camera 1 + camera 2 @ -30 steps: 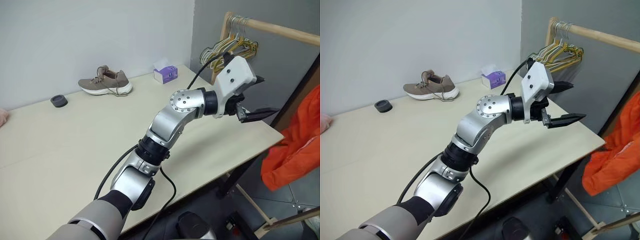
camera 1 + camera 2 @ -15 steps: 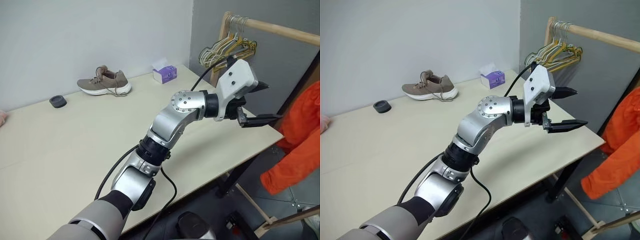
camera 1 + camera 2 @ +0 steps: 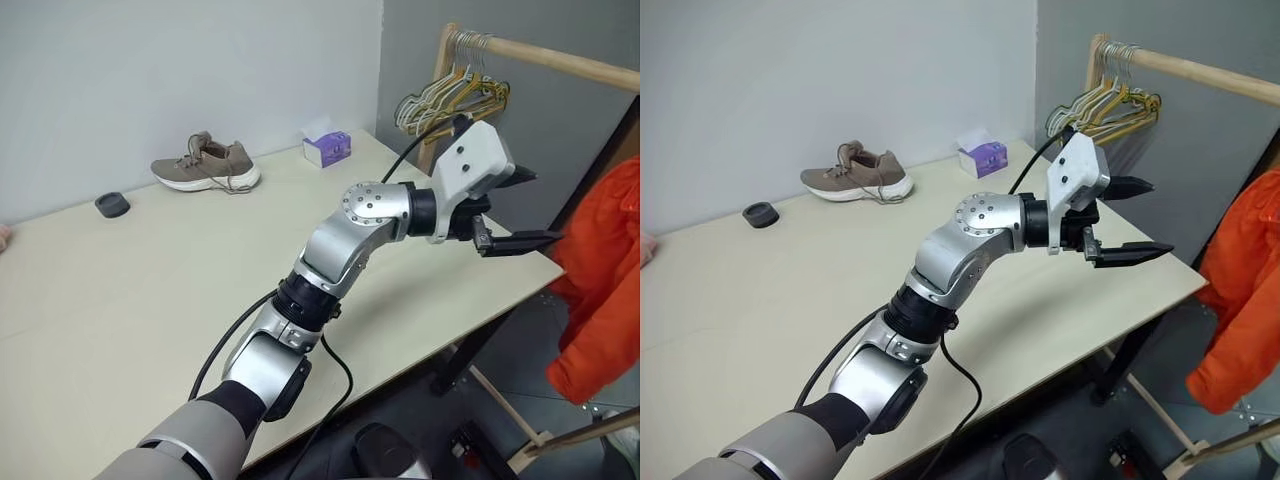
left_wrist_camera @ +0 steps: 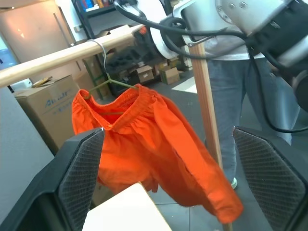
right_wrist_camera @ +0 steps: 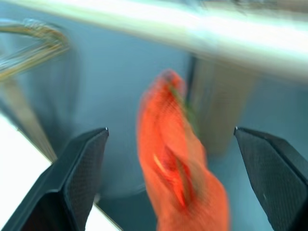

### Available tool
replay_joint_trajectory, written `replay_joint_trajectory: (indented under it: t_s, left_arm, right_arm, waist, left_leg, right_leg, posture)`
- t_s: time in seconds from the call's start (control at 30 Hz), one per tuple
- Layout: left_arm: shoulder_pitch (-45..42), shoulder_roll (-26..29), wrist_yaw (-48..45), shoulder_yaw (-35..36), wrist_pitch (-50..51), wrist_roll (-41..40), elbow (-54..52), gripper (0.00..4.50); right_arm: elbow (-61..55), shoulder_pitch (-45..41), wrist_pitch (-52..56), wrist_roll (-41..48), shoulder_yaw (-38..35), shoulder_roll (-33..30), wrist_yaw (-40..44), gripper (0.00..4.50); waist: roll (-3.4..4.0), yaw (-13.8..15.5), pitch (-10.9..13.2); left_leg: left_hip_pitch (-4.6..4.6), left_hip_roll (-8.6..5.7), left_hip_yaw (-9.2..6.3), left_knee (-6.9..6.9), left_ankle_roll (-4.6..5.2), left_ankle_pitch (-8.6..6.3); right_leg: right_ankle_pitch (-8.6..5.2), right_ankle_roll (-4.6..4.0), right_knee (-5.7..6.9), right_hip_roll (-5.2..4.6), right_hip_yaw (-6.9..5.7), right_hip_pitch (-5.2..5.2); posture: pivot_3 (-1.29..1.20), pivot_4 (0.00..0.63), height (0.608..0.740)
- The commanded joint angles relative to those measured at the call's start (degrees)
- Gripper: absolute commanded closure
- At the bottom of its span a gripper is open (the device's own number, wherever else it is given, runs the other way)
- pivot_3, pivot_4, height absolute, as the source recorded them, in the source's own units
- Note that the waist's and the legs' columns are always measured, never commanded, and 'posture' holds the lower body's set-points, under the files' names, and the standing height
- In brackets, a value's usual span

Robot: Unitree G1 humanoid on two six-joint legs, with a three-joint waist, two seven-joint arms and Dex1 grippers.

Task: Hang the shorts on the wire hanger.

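Beige table (image 3: 120,290), tan shoe (image 3: 205,163), purple tissue box (image 3: 328,148), black puck (image 3: 112,205)

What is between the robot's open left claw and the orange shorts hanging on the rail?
Nothing visible. The left claw points over the table corner toward the shorts, which hang on the wire hanger from the wooden rail, with only open air between.
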Motion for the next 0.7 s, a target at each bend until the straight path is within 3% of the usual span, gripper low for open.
replay_joint_trajectory:
  t_s: [0.03,0.2,0.3,0.4,0.57,0.7]
  left_arm:
    - [1.47,1.94,2.97,2.78,-1.43,1.28,-0.88,0.0]
    - [7.64,8.65,9.83,5.37,-2.08,5.85,-2.72,0.0]
    - [14.81,13.54,19.79,11.22,-0.07,9.47,-5.0,0.0]
    - [23.58,17.19,29.21,17.57,3.07,13.02,-9.91,0.0]
    - [39.48,20.09,40.35,27.43,6.92,17.33,-19.4,0.0]
    - [47.39,18.24,44.19,32.92,7.8,15.71,-22.77,0.0]
  right_arm:
    - [-14.04,4.4,-5.91,3.97,4.67,5.3,4.27,0.05]
    - [-24.06,10.84,-14.86,6.33,11.29,16.89,6.24,0.05]
    - [-25.95,15.31,-24.44,3.43,19.75,24.35,6.84,0.05]
    - [-23.48,18.81,-32.8,0.07,26.47,30.0,6.97,0.05]
    - [-14.29,21.0,-41.24,-0.7,32.68,37.17,10.1,0.05]
    - [-6.02,19.32,-45.67,-1.59,34.07,41.68,10.7,0.05]
  waist:
    - [-0.04,-0.09,-0.02]
    - [-0.07,0.11,-0.01]
    - [-0.03,0.26,-0.04]
    - [-0.51,0.9,0.01]
    - [-1.2,4.66,-0.14]
    - [-1.42,9.03,-0.13]
  left_leg:
    - [0.0,0.02,-0.03,-0.01,0.0,0.0]
    - [-0.06,0.09,-0.04,0.02,-0.02,0.01]
    - [-0.03,0.18,-0.05,0.05,-0.02,0.01]
    - [-0.09,0.3,-0.14,0.07,-0.03,0.02]
    - [-0.26,0.31,-0.17,0.14,-0.14,0.01]
    - [-0.29,0.37,-0.18,0.15,-0.37,-0.13]
  right_leg:
    - [0.0,0.02,-0.01,0.01,-0.02,0.01]
    - [0.01,0.11,0.07,0.08,-0.03,-0.02]
    - [0.02,0.14,0.21,0.15,-0.02,-0.05]
    - [0.02,0.14,0.36,0.25,-0.07,-0.17]
    - [0.03,0.18,0.42,0.16,-0.13,-0.41]
    - [0.04,0.18,0.42,0.09,-0.16,-0.43]
  posture:
    - [-0.46,0.0,0.74]
    - [-0.42,0.0,0.74]
    - [-0.39,0.0,0.74]
    - [-0.35,0.0,0.74]
    - [-0.27,0.0,0.74]
    - [-0.21,0.0,0.74]
